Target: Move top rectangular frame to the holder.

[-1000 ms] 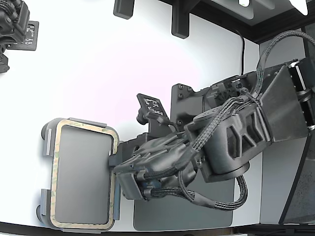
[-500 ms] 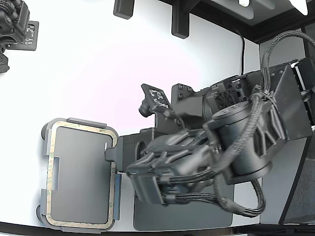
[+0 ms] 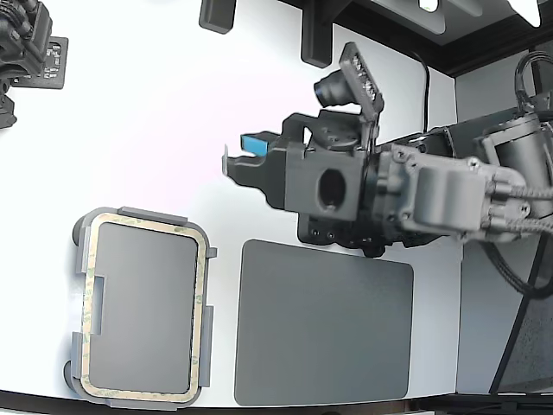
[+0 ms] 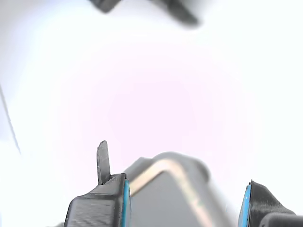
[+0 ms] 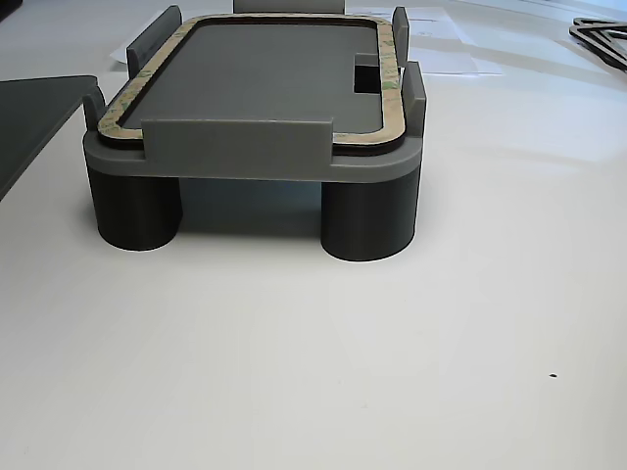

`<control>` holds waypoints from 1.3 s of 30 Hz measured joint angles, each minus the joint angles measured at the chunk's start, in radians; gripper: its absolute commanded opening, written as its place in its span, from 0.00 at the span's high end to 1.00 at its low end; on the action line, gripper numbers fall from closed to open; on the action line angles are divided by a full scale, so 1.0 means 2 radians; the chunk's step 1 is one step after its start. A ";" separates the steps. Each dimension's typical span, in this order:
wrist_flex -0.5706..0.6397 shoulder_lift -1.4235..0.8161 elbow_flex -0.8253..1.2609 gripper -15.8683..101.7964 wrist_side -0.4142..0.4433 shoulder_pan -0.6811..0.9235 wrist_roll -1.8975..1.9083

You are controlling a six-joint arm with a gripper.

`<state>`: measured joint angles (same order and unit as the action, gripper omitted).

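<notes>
A: Where's the top rectangular frame (image 3: 198, 320)?
B: Lower left of the exterior view, lying flat inside the holder (image 3: 79, 309), tan-olive outline hugging the rim, open centre showing dark grey.
A: Long axis?
B: Runs up-down in the exterior view, short sides toward the picture's top and bottom. In the other view the frame (image 5: 390, 73) runs away from the camera, its near short edge behind the holder's (image 5: 245, 162) front tab, and the holder stands on round dark legs.
A: Tilted?
B: No, looks level, seated between the raised tabs.
A: Gripper?
B: Gripper (image 3: 235, 158) sits upper centre of the exterior view, above the counter (image 3: 155, 130), well apart from the holder, pointing toward the exterior view's left.
A: Jaws?
B: Released, nothing between them. Wrist view shows two blue-lined fingers (image 4: 124, 201) with a wide gap, and the gripper (image 4: 184, 203) looks down on a blurred corner of the frame (image 4: 156, 171).
A: Anything else?
B: Dark grey flat mat (image 3: 324, 324) just beside the holder, lower centre of the exterior view, bare.
</notes>
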<state>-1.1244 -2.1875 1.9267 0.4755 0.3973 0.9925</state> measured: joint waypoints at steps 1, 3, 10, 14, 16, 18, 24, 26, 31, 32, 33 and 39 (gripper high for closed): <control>0.009 -0.027 0.025 0.04 -0.005 -0.009 -0.044; 0.020 -0.078 0.073 0.04 -0.017 -0.024 -0.129; 0.027 -0.220 0.196 0.02 -0.035 -0.067 -0.334; 0.058 -0.301 0.276 0.02 -0.035 -0.071 -0.393; 0.061 -0.341 0.314 0.02 -0.039 -0.071 -0.401; 0.060 -0.365 0.339 0.02 -0.038 -0.071 -0.397; 0.067 -0.372 0.349 0.02 -0.100 -0.137 -0.430; 0.066 -0.372 0.361 0.02 -0.146 -0.175 -0.441; 0.070 -0.373 0.365 0.02 -0.194 -0.201 -0.434; 0.071 -0.373 0.365 0.02 -0.190 -0.201 -0.434; 0.072 -0.373 0.365 0.02 -0.183 -0.201 -0.434; 0.072 -0.373 0.365 0.02 -0.182 -0.201 -0.436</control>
<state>-0.9802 -2.9330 2.6569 0.1120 -0.0046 0.1197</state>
